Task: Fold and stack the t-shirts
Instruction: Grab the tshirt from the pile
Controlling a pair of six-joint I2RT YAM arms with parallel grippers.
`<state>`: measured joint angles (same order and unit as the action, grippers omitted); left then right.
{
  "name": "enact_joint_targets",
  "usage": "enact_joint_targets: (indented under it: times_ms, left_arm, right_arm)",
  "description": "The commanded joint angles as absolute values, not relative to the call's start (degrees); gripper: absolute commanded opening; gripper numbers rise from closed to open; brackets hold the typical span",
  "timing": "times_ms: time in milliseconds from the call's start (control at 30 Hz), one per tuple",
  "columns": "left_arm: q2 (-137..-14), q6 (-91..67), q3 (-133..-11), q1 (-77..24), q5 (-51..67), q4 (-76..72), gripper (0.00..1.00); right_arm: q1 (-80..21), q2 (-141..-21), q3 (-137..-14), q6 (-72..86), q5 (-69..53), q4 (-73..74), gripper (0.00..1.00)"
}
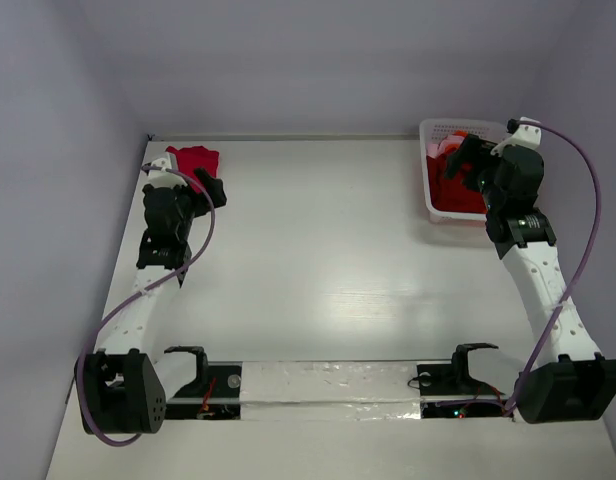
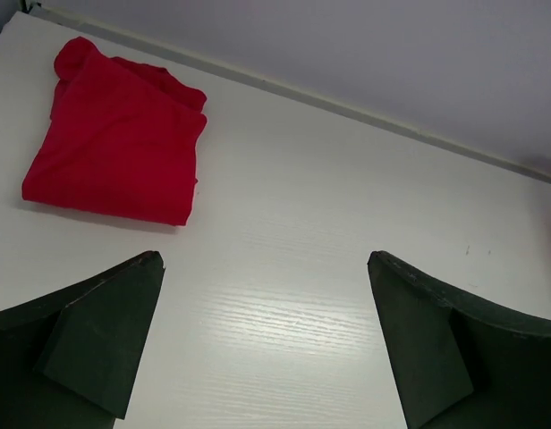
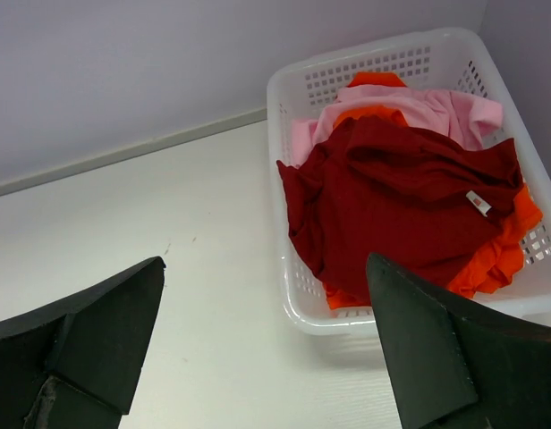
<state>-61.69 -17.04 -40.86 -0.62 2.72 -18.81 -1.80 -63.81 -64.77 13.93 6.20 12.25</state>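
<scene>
Dark red t-shirt point(image 3: 401, 206) tops the basket point(image 3: 298, 295); your right tool point(image 3: 265, 261) and left tool point(image 2: 265, 256) gape empty, so pinch one layer only.

No writing could be read anywhere. A small white sewn tag point(image 3: 478, 203) lay on the large dark red cloth t-shirt point(image 3: 401, 210) in the white plastic lattice basket point(image 3: 304, 284), and its reddish mark was too small to make out.

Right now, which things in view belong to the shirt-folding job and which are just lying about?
Job: folded crimson-pink t-shirt, at the far-left corner of the table; dark red t-shirt, orange t-shirt and pale pink t-shirt, heaped in the white basket.
Lying about: white basket; table.
</scene>
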Motion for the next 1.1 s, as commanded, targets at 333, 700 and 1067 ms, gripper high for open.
enact_joint_targets:
  times_ms: [333,700,1067]
  left_arm:
    - [-52.99,-15.03,-40.87,-0.35,6.41,-22.41,0.99]
    - [-60.29,-17.49,-42.01,-0.35,7.73,-24.43,0.89]
    - [-64.07,-14.24,-43.68,-0.35,3.08,-20.3,0.9]
  right_arm:
    - [-1.58,-64.15,-68.2,13.01,3.52,15.02,0.98]
    - [-1.58,-68.46,-73.83,11.0,12.3,21.7,0.95]
    - [-1.58,-76.28,-78.22,10.19,21.53,30.14,0.94]
